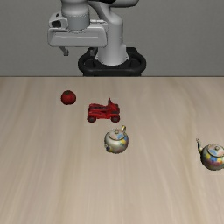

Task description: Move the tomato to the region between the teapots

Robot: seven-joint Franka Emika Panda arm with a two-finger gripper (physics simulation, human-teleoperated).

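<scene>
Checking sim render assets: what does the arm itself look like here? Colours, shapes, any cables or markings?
The arm is white to light grey, built of rounded, cylindrical links with darker shading at the joints. It rises from a black, rounded base. A boxy pale-grey housing juts toward the exterior view's left. No cables or markings can be made out.

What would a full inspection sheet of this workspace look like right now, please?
Surface: light wooden table, flat.
Job's things: tomato on the far side, toward the exterior view's left; centre teapot and edge teapot at the exterior view's right; tomato not yet between them.
Clutter: red toy vehicle between tomato and centre teapot.
Grippers: gripper raised near the robot base, apart from the tomato.
Cables: nothing seen.
Surroundings: plain grey wall.
</scene>
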